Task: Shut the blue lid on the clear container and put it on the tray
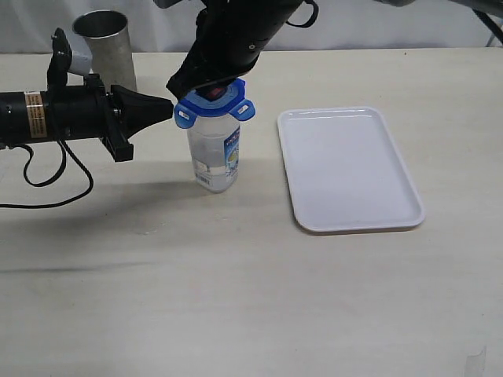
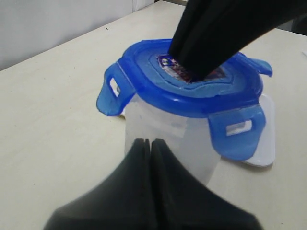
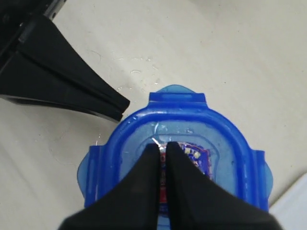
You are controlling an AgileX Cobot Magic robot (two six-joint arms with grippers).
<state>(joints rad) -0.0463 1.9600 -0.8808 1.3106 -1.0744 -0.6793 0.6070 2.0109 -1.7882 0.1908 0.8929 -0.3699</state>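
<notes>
The blue lid (image 1: pixel 212 106) sits on top of the clear container (image 1: pixel 215 157), its snap flaps sticking outwards. My right gripper (image 1: pixel 211 85) is shut and presses its tips down on the sticker in the middle of the blue lid (image 3: pixel 192 129); in its own view the right gripper (image 3: pixel 164 146) shows the sticker in the thin slit between its fingers. My left gripper (image 1: pixel 169 110) is shut and empty, its tip level with the lid's left rim, close to one flap. From the left wrist, the left gripper (image 2: pixel 150 142) points at the clear container (image 2: pixel 163 129) below the blue lid (image 2: pixel 182 86).
The white tray (image 1: pixel 346 169) lies flat just right of the container, nothing on it. A grey metal cup (image 1: pixel 106 47) stands at the back left behind my left arm. A black cable (image 1: pixel 47 184) loops on the table under that arm.
</notes>
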